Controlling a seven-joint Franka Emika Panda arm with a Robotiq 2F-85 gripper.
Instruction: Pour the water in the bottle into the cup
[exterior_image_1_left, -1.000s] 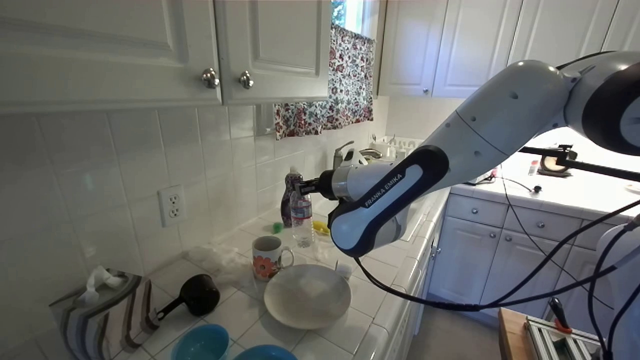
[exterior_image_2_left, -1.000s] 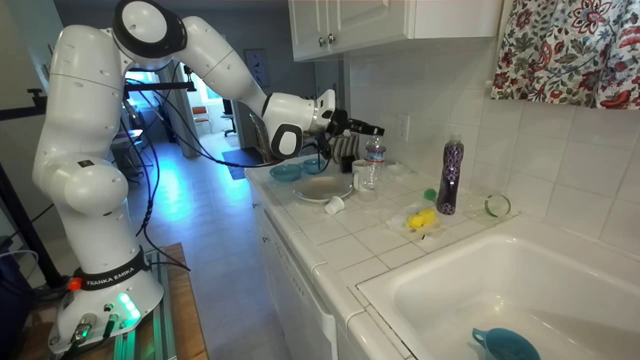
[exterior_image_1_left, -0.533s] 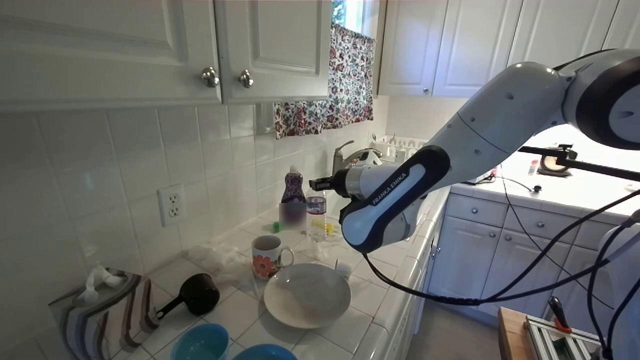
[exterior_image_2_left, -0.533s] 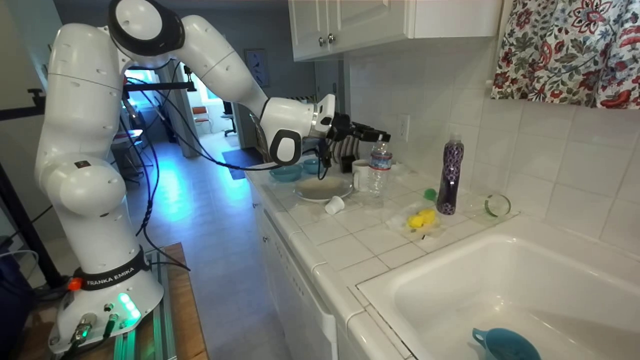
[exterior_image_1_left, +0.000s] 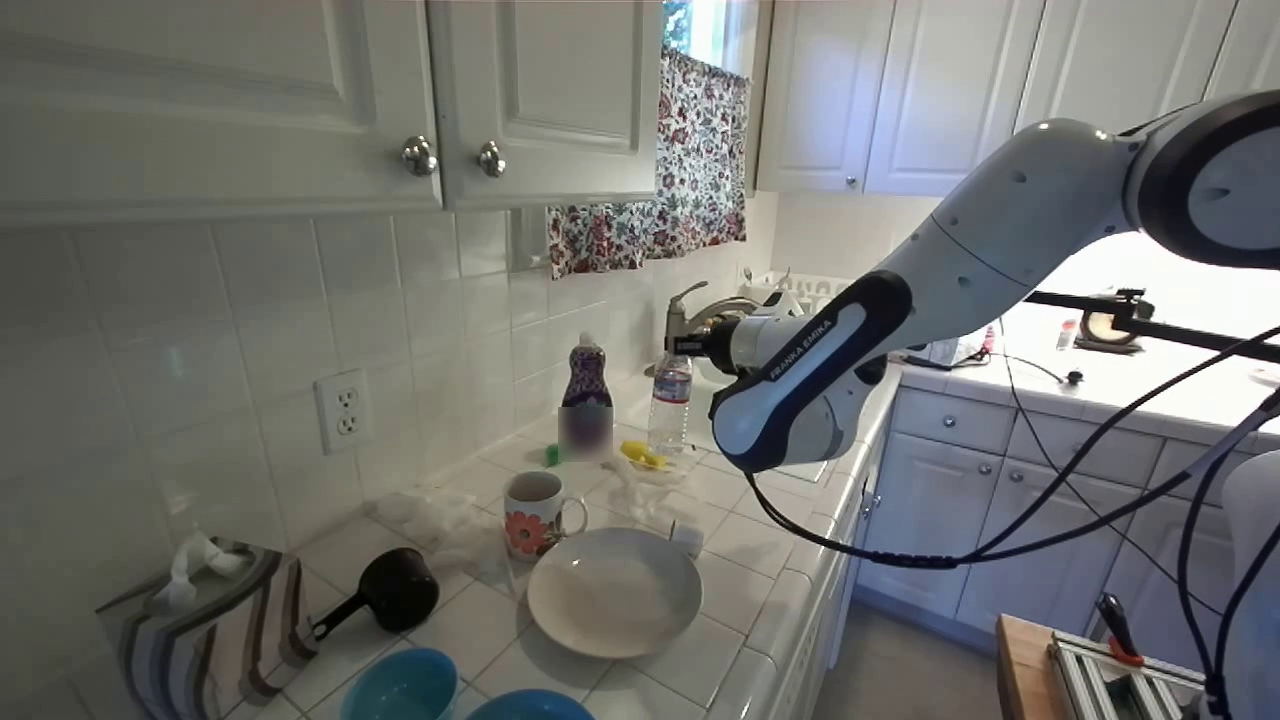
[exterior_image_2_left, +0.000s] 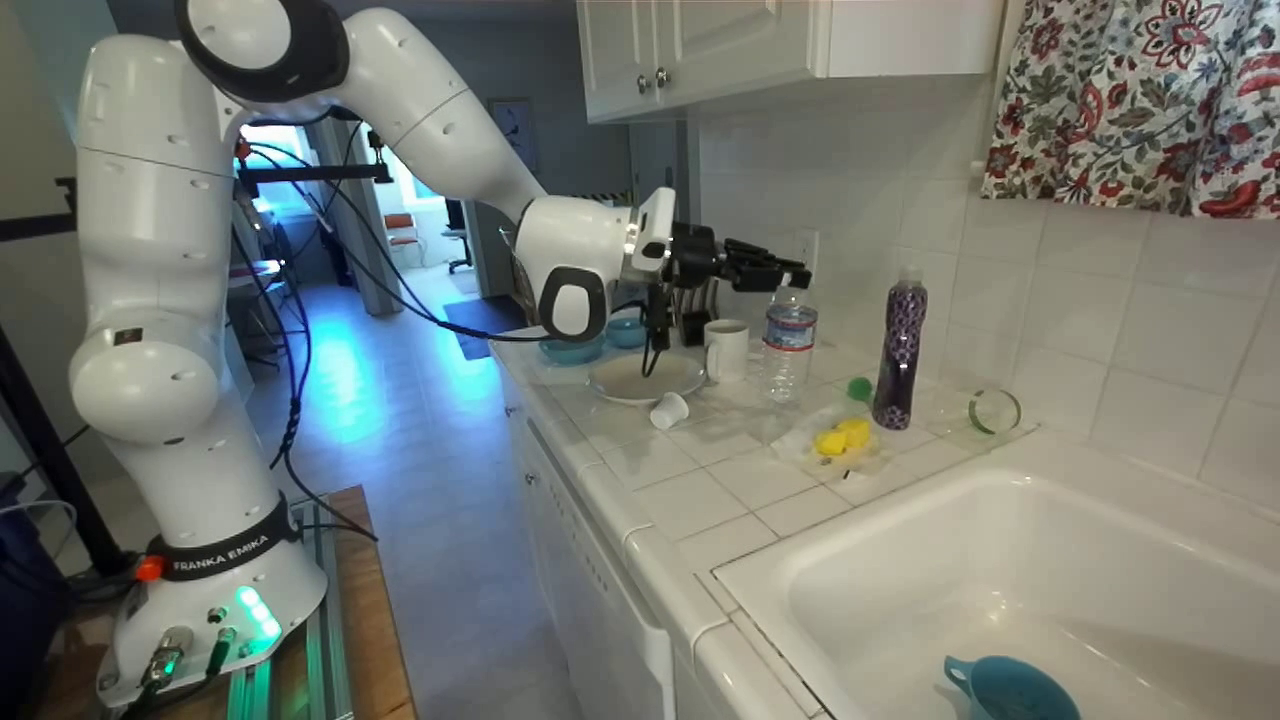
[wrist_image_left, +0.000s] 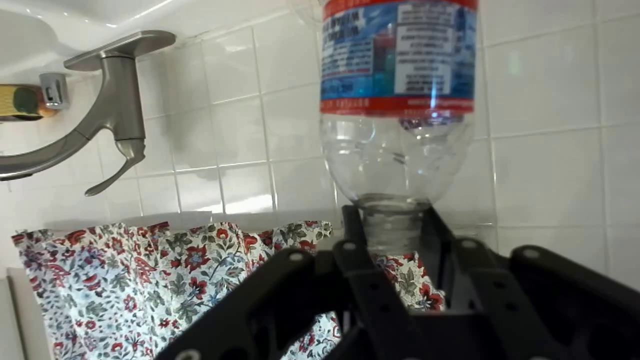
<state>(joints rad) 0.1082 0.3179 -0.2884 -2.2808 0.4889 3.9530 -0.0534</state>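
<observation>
My gripper (exterior_image_1_left: 686, 346) is shut on the neck of the clear water bottle (exterior_image_1_left: 670, 400), also seen in an exterior view (exterior_image_2_left: 789, 345). The bottle hangs nearly upright, apparently off the counter; its water level cannot be told. In the wrist view the fingers (wrist_image_left: 391, 210) are on both sides of the uncapped neck below the label (wrist_image_left: 397, 55). The dark purple bottle (exterior_image_2_left: 899, 350) stands untouched by the wall, also seen in an exterior view (exterior_image_1_left: 587, 378). The white mug with an orange-red flower (exterior_image_1_left: 530, 520) stands upright, apart from the bottle; it also shows in an exterior view (exterior_image_2_left: 726, 350).
A wide white bowl (exterior_image_1_left: 615, 600) stands beside the mug. A small white cup (exterior_image_2_left: 669, 411) lies tipped. A yellow item (exterior_image_2_left: 843, 438) lies by the purple bottle. A black scoop (exterior_image_1_left: 400, 590), tissue box (exterior_image_1_left: 210, 630) and blue bowl (exterior_image_1_left: 405, 690) stand nearby. The sink (exterior_image_2_left: 830, 560) borders the counter.
The gripper and clear bottle have moved together away from the mug toward the sink side, with the bottle rising slightly in an exterior view. The mug and purple bottle have not moved.
</observation>
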